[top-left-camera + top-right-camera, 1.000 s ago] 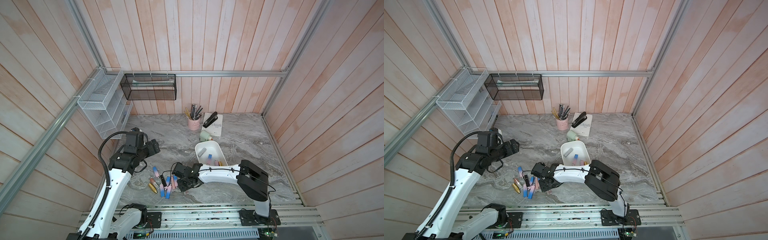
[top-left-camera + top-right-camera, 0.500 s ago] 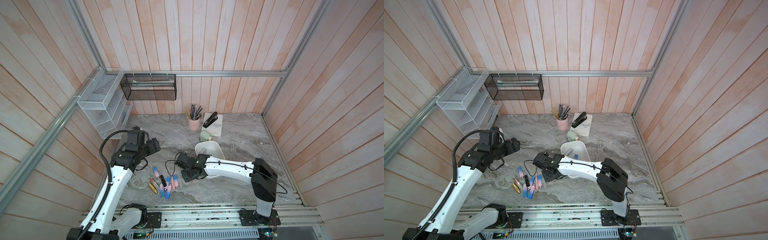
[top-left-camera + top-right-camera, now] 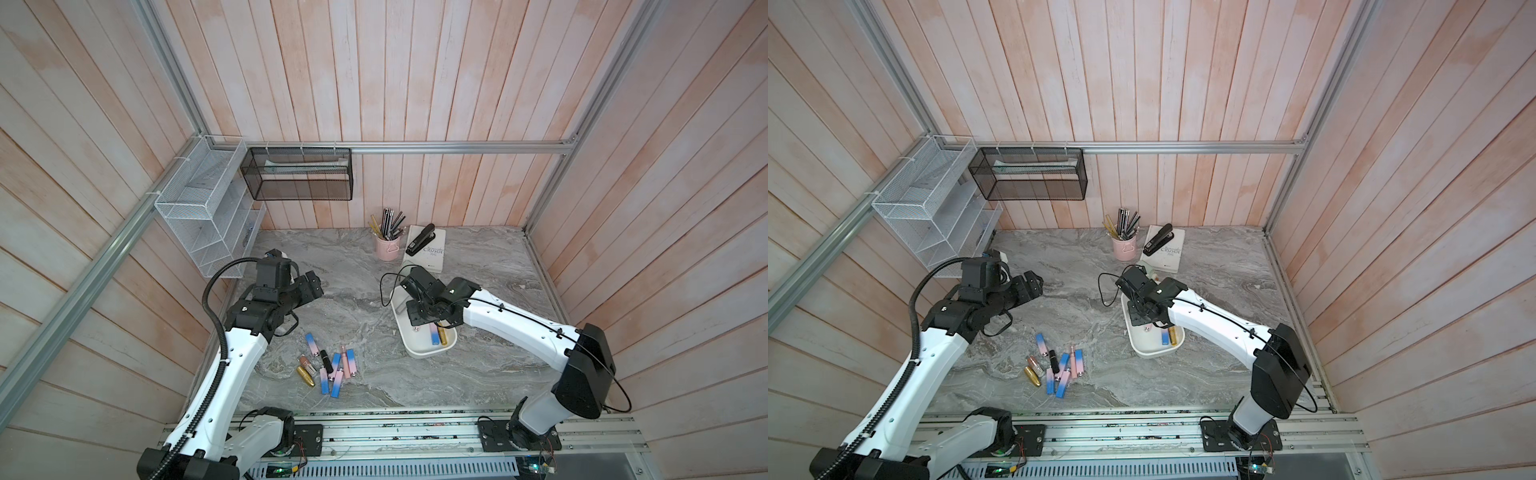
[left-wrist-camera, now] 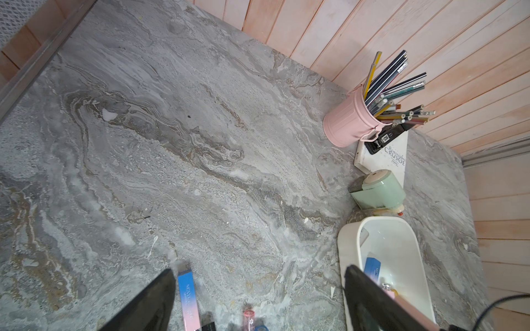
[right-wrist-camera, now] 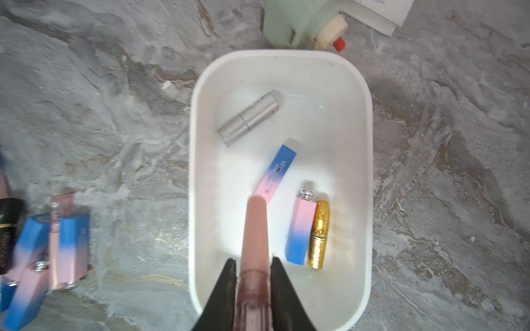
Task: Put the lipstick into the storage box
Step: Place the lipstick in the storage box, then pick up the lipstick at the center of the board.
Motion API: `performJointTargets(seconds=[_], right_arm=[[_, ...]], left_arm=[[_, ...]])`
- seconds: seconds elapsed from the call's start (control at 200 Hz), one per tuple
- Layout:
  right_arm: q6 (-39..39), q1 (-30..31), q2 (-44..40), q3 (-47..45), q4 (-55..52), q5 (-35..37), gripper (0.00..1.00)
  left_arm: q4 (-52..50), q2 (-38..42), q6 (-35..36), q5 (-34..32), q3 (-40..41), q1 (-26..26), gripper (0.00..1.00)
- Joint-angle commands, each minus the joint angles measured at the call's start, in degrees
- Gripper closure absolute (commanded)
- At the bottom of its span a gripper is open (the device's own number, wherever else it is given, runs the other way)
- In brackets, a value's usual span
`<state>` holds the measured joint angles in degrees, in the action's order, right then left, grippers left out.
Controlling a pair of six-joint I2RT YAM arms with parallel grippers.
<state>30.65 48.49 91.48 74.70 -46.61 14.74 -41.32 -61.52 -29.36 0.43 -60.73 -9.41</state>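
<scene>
lipstick (image 5: 254,229) in right pincer (image 5: 253,260), above storage box (image 5: 357,137)

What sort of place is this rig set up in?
Likely a staged desk cell in a robot lab, not a real room: a marble-look tabletop boxed in by plank walls on an aluminium frame, a pencil cup and a stapler on a book at the back.
</scene>
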Motion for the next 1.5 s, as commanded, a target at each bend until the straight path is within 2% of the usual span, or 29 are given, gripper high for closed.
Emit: performJointTargets(seconds=[0.0, 0.22, 0.305, 0.345, 0.475, 0.515, 0.55, 0.57, 0.725, 0.77, 0.83, 0.91, 1.141, 1.241, 1.301, 1.491], right_arm=[[-2.24, -2.39, 0.11, -3.28, 2.81, -0.66, 0.76], [-4.02, -5.07, 2.78, -5.8, 4.9, -0.79, 0.76], [-4.58, -5.07, 2.48, -5.59, 4.83, -0.18, 0.74], [-4.72, -5.07, 2.1, -4.94, 4.42, -0.15, 0.7], [-6.58, -3.92, 0.31, -1.54, 3.56, -4.24, 0.41], [-6.57, -2.47, -0.05, -0.33, 3.61, -4.78, 0.26], [-6.65, -0.91, -0.09, 0.97, 3.5, -5.33, 0.06], [-6.59, -0.05, 0.04, 1.72, 3.35, -5.48, 0.02], [-4.36, 6.74, 4.73, 8.9, 0.65, -4.9, 0.02], [-3.69, 8.67, 6.67, 10.69, 0.27, -4.46, 0.12], [-3.03, 10.68, 9.21, 12.55, 0.5, -5.35, 0.31], [-1.89, 12.59, 12.2, 13.79, 1.75, -6.76, 0.41], [0.36, 15.06, 19.71, 13.41, 7.06, -12.79, 0.47], [0.55, 15.89, 22.61, 14.26, 8.46, -15.01, 0.5], [0.38, 16.6, 24.25, 15.15, 8.94, -16.03, 0.53], [0.59, 18.26, 27.67, 17.06, 9.27, -17.52, 0.55]], left_arm=[[1.89, -0.45, -1.04, 2.74, 2.33, 0.22, 0.07], [1.95, -1.11, -1.05, 4.23, 2.62, 0.2, 0.07], [1.61, -0.97, -0.54, 3.86, 1.83, 0.27, 0.07], [1.14, -0.96, -0.28, 3.48, 1.42, 0.27, 0.07], [0.21, -0.67, 0.65, 2.76, -0.21, 0.24, 0.07], [0.15, -0.5, 0.96, 2.44, -0.64, 0.27, 0.06], [0.02, -0.54, 1.23, 1.99, -0.89, 0.27, 0.06], [-0.05, -0.53, 1.43, 1.65, -1.28, 0.26, 0.06], [-1.17, -0.75, 3.01, 0.38, -3.41, 0.36, 0.06], [-1.55, -0.63, 3.41, 0.36, -3.58, 0.49, 0.05], [-2.07, -0.3, 3.63, 0.75, -3.31, 0.82, 0.05], [-2.94, 0.33, 4.05, 1.2, -2.35, 1.51, 0.05], [-5.57, 6.68, 3.87, 4.23, -0.33, 9.5, 0.05], [-7.81, 7.69, 3.99, 2.41, -0.9, 9.58, 0.05], [-7.82, 8.58, 3.5, 2.64, -0.18, 9.57, 0.05], [-7.2, 11.22, 1.13, 4.69, 2.44, 9.59, 0.05]])
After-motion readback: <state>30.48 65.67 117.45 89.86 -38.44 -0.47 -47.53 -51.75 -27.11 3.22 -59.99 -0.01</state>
